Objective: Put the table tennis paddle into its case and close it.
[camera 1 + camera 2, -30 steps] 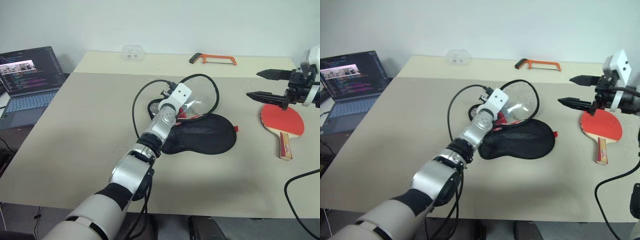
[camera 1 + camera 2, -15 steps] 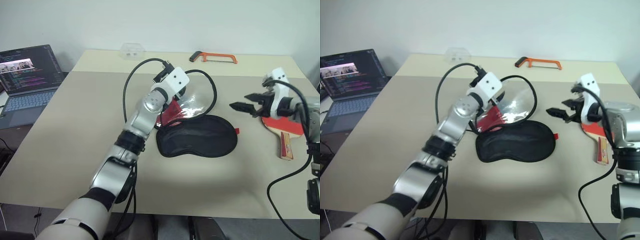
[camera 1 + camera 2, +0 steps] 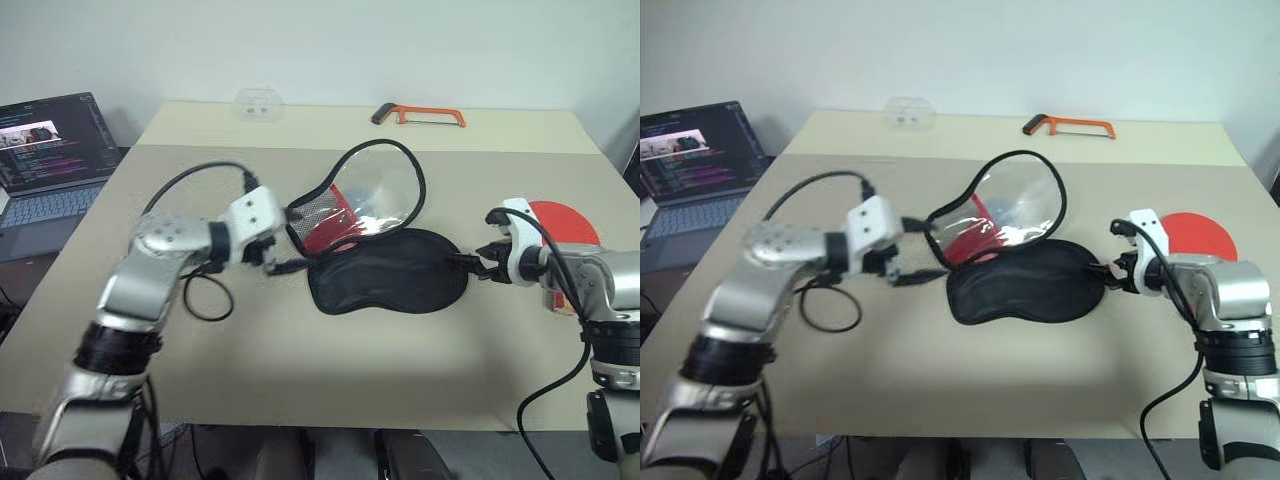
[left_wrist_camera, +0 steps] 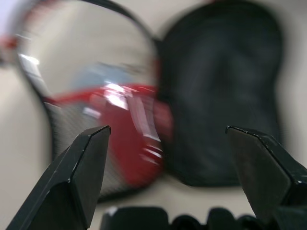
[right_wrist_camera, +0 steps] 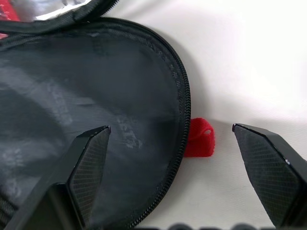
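Fingers (image 4: 81, 177) of left gripper (image 3: 283, 262) standing wide apart, gripping nothing, just beside the handle end of the case (image 3: 385, 283). Fingers (image 5: 86, 175) of right gripper (image 3: 468, 262) spread wide too, holding nothing, pointing at the red loop (image 5: 199, 137) on the case's round end. Table tennis paddle (image 3: 563, 222) lying beyond the right gripper from the case, mostly hiding behind the arm, handle's end showing below the arm, pointing toward the front of the table. Case lying open, long axis across the table (image 3: 300, 370), clear flap (image 3: 370, 190) folded back, lying on the table.
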`<move>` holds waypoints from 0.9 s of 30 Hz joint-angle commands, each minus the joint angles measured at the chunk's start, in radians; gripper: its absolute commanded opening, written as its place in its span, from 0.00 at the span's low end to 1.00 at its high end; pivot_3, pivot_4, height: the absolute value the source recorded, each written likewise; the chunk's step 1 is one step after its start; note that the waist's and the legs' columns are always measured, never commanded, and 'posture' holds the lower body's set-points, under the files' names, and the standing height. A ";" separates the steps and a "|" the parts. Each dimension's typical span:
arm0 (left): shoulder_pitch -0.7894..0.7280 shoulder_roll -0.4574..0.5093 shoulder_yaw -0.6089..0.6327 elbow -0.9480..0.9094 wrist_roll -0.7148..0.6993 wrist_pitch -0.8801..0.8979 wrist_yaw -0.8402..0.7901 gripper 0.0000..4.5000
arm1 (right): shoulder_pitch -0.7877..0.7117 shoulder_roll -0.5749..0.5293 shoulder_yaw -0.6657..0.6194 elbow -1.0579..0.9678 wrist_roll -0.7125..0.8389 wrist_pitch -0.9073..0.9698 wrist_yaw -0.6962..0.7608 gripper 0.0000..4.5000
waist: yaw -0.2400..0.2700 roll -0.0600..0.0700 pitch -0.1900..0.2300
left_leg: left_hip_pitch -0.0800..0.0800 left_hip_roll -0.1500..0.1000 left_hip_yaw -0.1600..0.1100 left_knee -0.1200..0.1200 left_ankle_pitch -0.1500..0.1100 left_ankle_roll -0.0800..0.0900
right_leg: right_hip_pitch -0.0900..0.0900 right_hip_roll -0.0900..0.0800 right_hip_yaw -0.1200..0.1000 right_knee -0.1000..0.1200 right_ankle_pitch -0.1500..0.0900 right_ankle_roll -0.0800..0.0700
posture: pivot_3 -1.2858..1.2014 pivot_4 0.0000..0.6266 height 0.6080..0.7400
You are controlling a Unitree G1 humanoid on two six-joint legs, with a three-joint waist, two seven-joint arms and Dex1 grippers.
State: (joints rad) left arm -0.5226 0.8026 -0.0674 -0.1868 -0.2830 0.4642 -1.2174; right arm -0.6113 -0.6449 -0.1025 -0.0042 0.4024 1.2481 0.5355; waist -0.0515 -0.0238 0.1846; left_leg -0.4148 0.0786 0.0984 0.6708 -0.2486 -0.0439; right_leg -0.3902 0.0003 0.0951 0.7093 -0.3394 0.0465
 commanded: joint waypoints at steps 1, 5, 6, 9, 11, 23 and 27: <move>0.043 0.069 0.111 -0.115 -0.197 0.116 -0.097 0.93 | -0.014 0.011 -0.027 0.012 -0.005 -0.027 -0.022 1.00 | 0.000 0.000 0.000 | 0.000 0.000 -0.001 0.000 0.000 0.000 | 0.000 0.000 -0.001 0.000 0.000 0.000 | 0.52 0.24 1.00; 0.083 0.121 0.144 -0.133 -0.231 0.144 -0.089 0.94 | -0.018 0.023 -0.015 0.046 -0.016 -0.052 -0.031 0.87 | 0.001 0.000 0.000 | -0.001 -0.001 -0.004 0.003 0.000 0.001 | 0.001 0.001 -0.002 0.001 0.000 0.000 | 0.52 0.24 1.00; 0.090 0.131 0.146 -0.137 -0.230 0.145 -0.081 0.94 | -0.020 0.025 -0.010 0.057 -0.022 -0.062 -0.032 0.79 | 0.001 0.000 0.000 | -0.001 -0.002 -0.004 0.004 -0.001 0.001 | 0.001 0.001 -0.002 0.002 0.000 0.000 | 0.52 0.24 1.00; 0.101 0.143 0.150 -0.148 -0.233 0.146 -0.057 0.94 | -0.027 0.039 0.003 0.088 -0.032 -0.083 -0.037 0.58 | 0.000 0.000 0.000 | -0.001 -0.003 -0.005 0.005 -0.003 0.004 | 0.001 0.002 -0.002 0.002 0.000 0.000 | 0.52 0.24 1.00; 0.101 0.142 0.156 -0.153 -0.236 0.148 -0.036 0.94 | -0.029 0.046 0.015 0.101 -0.040 -0.097 -0.039 0.42 | -0.001 0.000 0.000 | -0.001 -0.003 -0.005 0.005 -0.003 0.005 | 0.001 0.002 -0.002 0.003 0.000 0.000 | 0.52 0.24 1.00; 0.131 0.172 0.156 -0.156 -0.227 0.129 0.015 0.94 | -0.098 0.000 0.162 0.206 -0.162 -0.306 0.035 0.01 | -0.008 -0.001 0.000 | -0.001 -0.002 -0.005 0.005 -0.003 0.005 | 0.001 0.004 -0.001 0.003 0.000 0.000 | 0.52 0.24 1.00; 0.131 0.171 0.144 -0.151 -0.216 0.119 0.024 0.94 | -0.191 -0.018 0.255 0.343 -0.257 -0.485 0.103 0.01 | -0.009 -0.001 0.000 | -0.001 -0.004 -0.005 0.006 -0.003 0.005 | 0.001 0.004 -0.001 0.004 0.000 -0.001 | 0.52 0.24 1.00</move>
State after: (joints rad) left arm -0.3876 0.9592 0.0566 -0.3164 -0.5035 0.6017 -1.2046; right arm -0.7483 -0.6497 0.1391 0.2983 0.1821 0.8490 0.6125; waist -0.0601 -0.0245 0.1842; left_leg -0.4158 0.0744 0.0932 0.6765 -0.2518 -0.0388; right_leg -0.3899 0.0047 0.0945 0.7130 -0.3391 0.0459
